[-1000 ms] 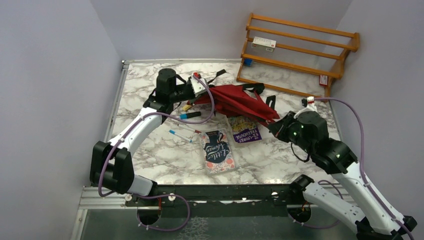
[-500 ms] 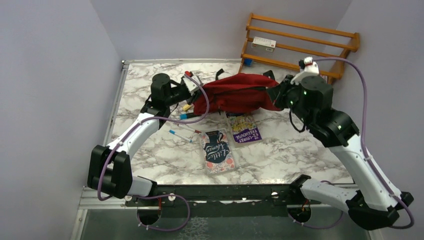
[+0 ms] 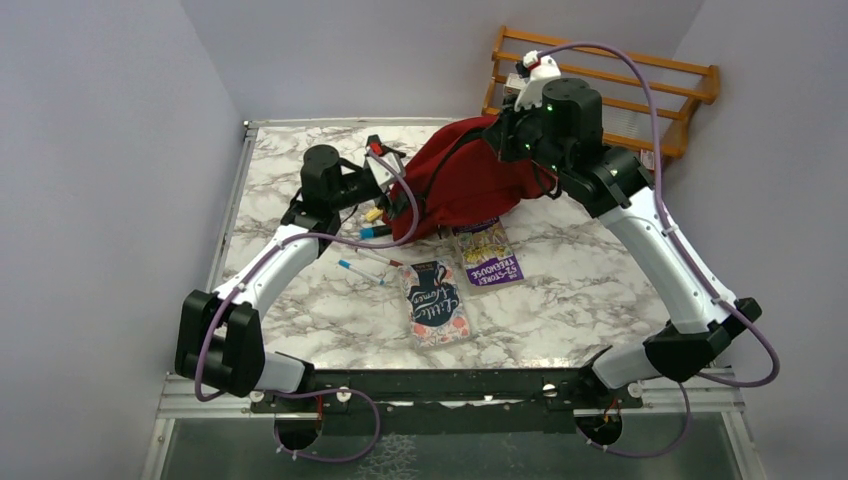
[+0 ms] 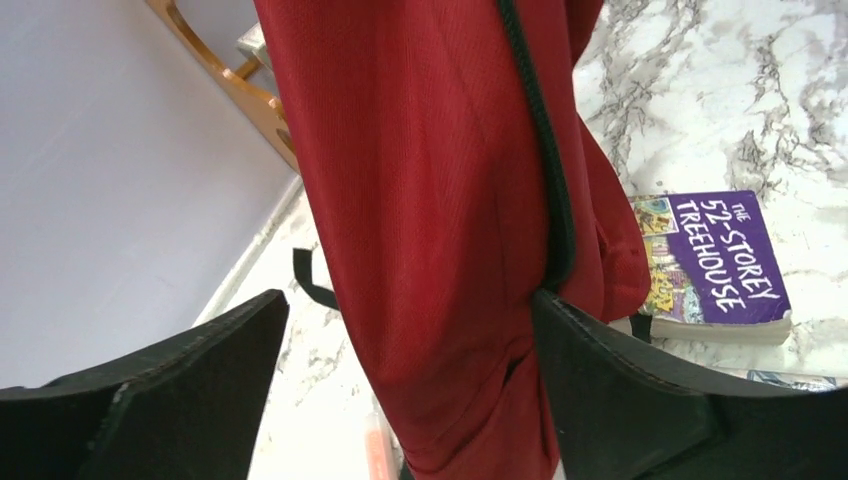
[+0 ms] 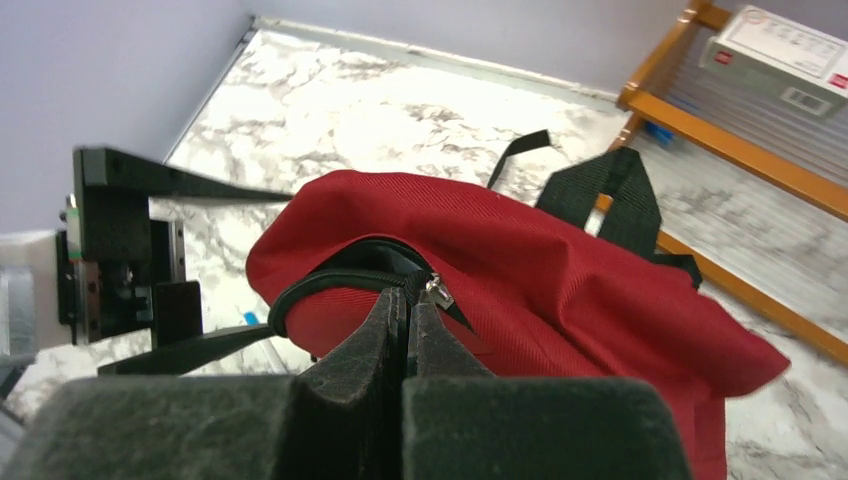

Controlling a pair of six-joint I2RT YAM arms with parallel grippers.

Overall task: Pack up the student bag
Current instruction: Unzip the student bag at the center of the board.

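The marbled bench (image 3: pixel 600 290) fills the middle of the top view. Nearest the arm bases, low in the centre of the frame, a dark paperback with a flowered border (image 3: pixel 435 300) lies flat. Just right of it and slightly further back is a purple book (image 3: pixel 492 263), titled "The 52-Storey Treehouse" in the left wrist view. Left of the books a thin pen (image 3: pixel 360 271) lies on the marble, with a blue marker (image 3: pixel 378 231) a little beyond it.

Beyond these the left hand (image 4: pixel 408 300) is spread wide. Its two black fingers (image 4: pixel 170 400) stand on either side of the hanging red fabric. The left finger is clear of the cloth, while the right one meets it beside the black zipper line.

The student bag (image 3: pixel 465 185) sits in the upper centre of the top view. It is held up off the bench at its top and droops down, its lower end reaching the far edge of the purple book. A black strap (image 5: pixel 610 185) runs over its far side.

The right hand (image 5: pixel 405 315) is pressed together and pinches the bag at the zipper opening, with the metal zip pull (image 5: pixel 437 292) just beside its fingertips.

Farthest back, in the upper right corner, a wooden rack (image 3: pixel 660 75) leans against the wall. A white box (image 5: pixel 775 45) rests on one of its shelves.
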